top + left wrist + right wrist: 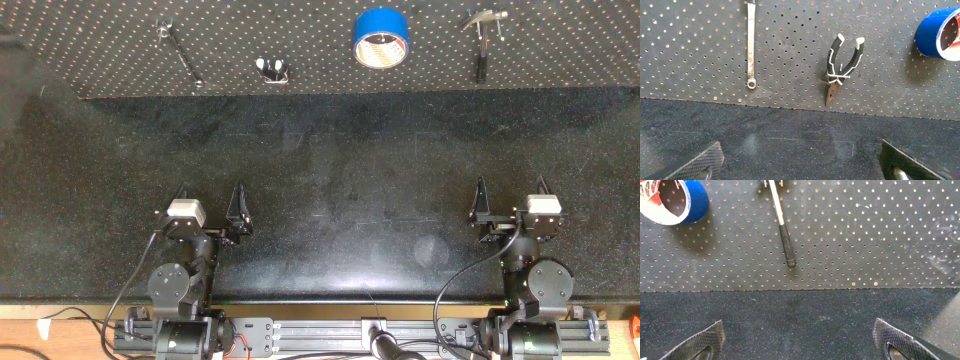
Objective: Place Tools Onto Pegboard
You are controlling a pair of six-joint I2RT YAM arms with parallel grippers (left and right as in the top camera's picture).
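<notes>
The left tool and right tool sit low over the dark surface, fingers spread apart. Well ahead of them on the pegboard hang a wrench and pliers, facing the left tool, and a blue tape roll and hammer, facing the right tool.

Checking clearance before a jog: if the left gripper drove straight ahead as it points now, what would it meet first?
Probably the pegboard, at bare holes between the wrench and the pliers. The mat before it looks free, though depth is unclear.

Overhead; both wrists facing pegboard
</notes>
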